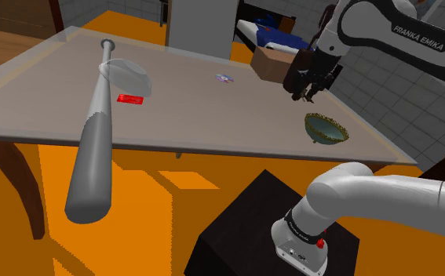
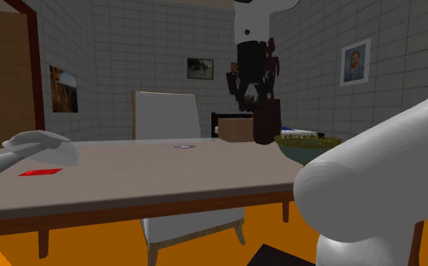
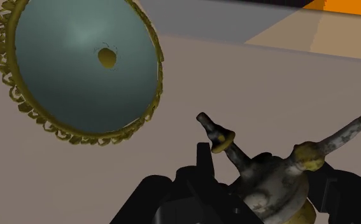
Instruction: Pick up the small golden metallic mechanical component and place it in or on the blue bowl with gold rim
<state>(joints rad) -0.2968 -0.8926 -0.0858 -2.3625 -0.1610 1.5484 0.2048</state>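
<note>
The blue-grey bowl with a scalloped gold rim [image 1: 326, 128] stands on the table near the edge closest to the stand; its rim also shows in the second exterior view [image 2: 304, 140]. My gripper [image 1: 305, 92] hangs above the table, just beside the bowl toward the table's middle. It is shut on the mechanical component [image 3: 271, 181], a tarnished grey-gold piece with thin spouts sticking out past the fingers. In the wrist view the bowl [image 3: 77, 67] lies off to one side of the component, not under it. The gripper [image 2: 251, 92] hangs from above in the second exterior view.
A grey baseball bat [image 1: 95, 133] lies along the table's left in the shoulder view, beside a clear dish [image 1: 128, 74] and a red card [image 1: 131, 99]. A small disc [image 1: 224, 78] lies mid-table, a cardboard box [image 1: 271, 63] at the far edge. A white chair [image 2: 167, 121] stands behind.
</note>
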